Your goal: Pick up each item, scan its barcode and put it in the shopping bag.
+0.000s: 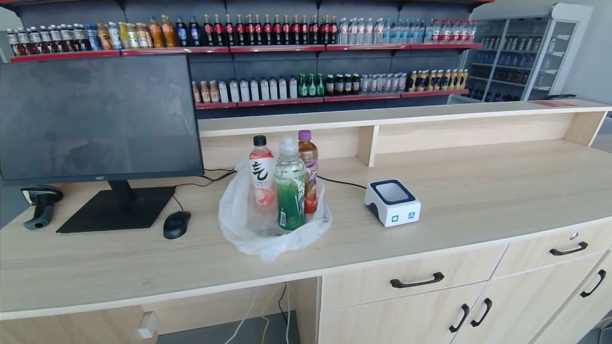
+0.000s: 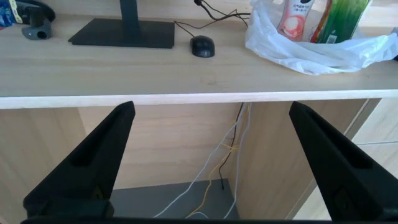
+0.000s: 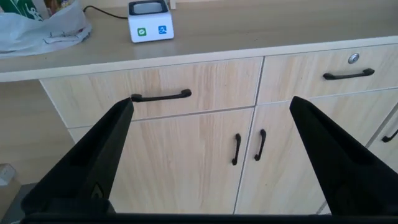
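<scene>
Shopping bag (image 1: 239, 227) of thin, crinkled, translucent plastic is seen in the head view slumped low on the pale wood-grain counter (image 1: 454, 239), just left of the boxy white scanner (image 1: 392, 202). Three tall, smooth, round plastic bottles are stood upright in it, packed close: a pink-labelled bottle (image 1: 262, 181) on the left, a green bottle (image 1: 290, 191) nearest, and a purple-capped bottle (image 1: 310, 162) behind. No support is given by the slack film, so it is judged that a nudge to one bottle could topple all three, and a fallen bottle could roll off the near edge

In the left wrist view the left gripper (image 2: 211, 106) is held low before the counter's near edge, its black wedge-shaped fingers spread wide and empty. That edge could be struck if the arm were lifted straight up

In the right wrist view the right gripper (image 3: 211, 101) is likewise spread wide with nothing held, facing the cabinet fronts, where the black drawer handle (image 3: 160, 96) could be snagged
</scene>
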Robot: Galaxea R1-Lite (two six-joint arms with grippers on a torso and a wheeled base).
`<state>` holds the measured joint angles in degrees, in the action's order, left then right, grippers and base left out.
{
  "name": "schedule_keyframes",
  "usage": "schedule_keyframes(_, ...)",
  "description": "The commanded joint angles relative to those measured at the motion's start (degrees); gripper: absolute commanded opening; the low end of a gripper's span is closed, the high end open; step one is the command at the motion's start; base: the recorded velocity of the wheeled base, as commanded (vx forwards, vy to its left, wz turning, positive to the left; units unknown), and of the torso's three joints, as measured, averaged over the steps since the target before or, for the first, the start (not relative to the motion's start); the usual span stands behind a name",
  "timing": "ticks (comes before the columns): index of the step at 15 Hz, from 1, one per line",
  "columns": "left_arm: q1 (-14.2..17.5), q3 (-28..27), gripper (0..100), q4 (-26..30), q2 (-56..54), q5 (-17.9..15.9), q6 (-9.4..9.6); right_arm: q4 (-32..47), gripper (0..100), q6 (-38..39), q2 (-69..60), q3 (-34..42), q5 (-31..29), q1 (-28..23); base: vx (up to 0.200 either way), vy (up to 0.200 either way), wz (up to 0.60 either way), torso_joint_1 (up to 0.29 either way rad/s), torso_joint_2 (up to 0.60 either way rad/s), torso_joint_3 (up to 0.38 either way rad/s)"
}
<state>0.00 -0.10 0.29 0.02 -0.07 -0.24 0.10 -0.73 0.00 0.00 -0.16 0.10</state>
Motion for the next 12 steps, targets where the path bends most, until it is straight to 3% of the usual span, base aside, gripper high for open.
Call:
schedule_keyframes(1, 0.0, 0.01, 100, -0.03, -0.02, 0.07, -0.02, -0.01, 100, 0.03, 0.0, 0.0, 0.07, -0.01, 0.0, -0.2, 0.0, -0.002, 0.0, 0.002)
schedule_keyframes(12, 0.0, 0.01, 100, -0.03, -0.02, 0.07, -0.02, -0.01, 100, -1.38, 0.0, -0.09, 0.07, -0.01, 0.0, -0.2, 0.0, 0.004, 0.0, 0.001)
